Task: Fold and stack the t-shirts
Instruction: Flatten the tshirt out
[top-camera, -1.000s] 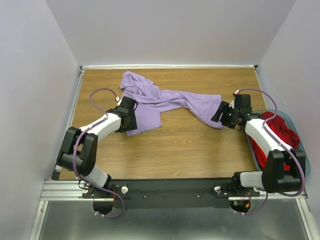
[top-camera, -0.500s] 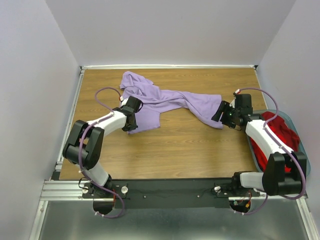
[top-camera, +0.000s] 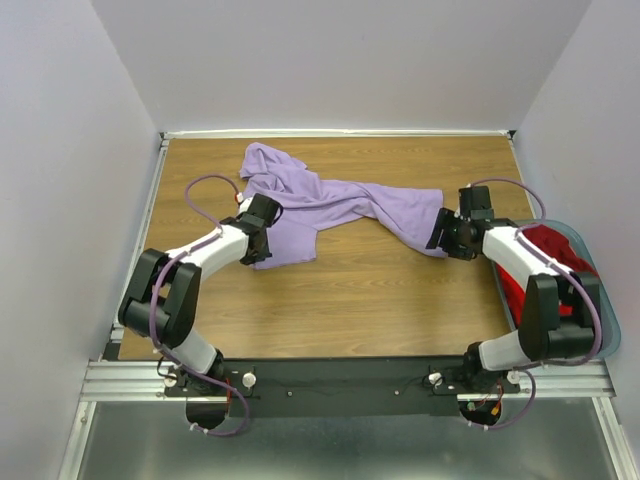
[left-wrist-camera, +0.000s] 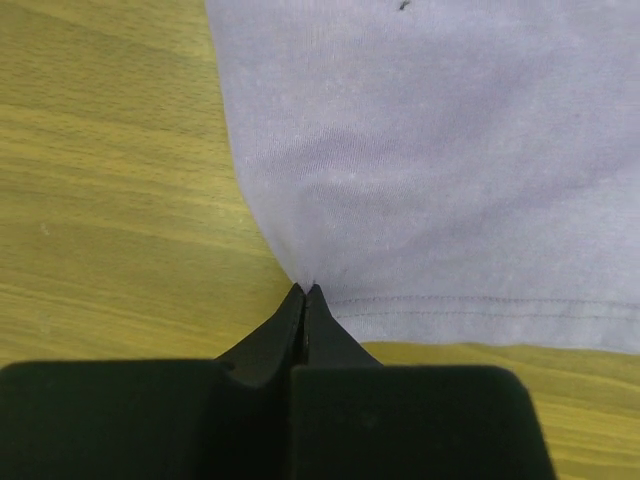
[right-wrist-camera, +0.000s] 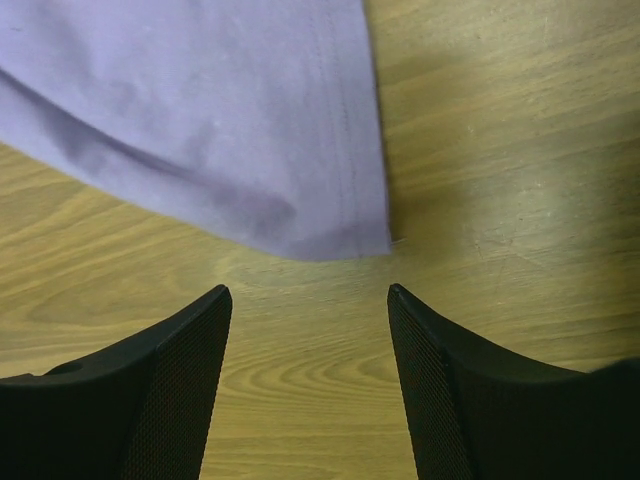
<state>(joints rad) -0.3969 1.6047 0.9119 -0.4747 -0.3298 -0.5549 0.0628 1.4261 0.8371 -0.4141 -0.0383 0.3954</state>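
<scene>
Both ends of the lavender t-shirt (top-camera: 330, 200), which lies crumpled across the far half of the wooden surface (top-camera: 350, 300), have a tool at them. I see my left tool (left-wrist-camera: 303, 292) pressed together on a pinch of cloth at the shirt's near-left hem corner, while my right tool (right-wrist-camera: 308, 295) stands spread, the shirt's right corner lying flat just beyond its fingertips and not touching them. Over at the right edge, the red t-shirt (top-camera: 565, 265) sits bunched in the basket (top-camera: 608, 335).
</scene>
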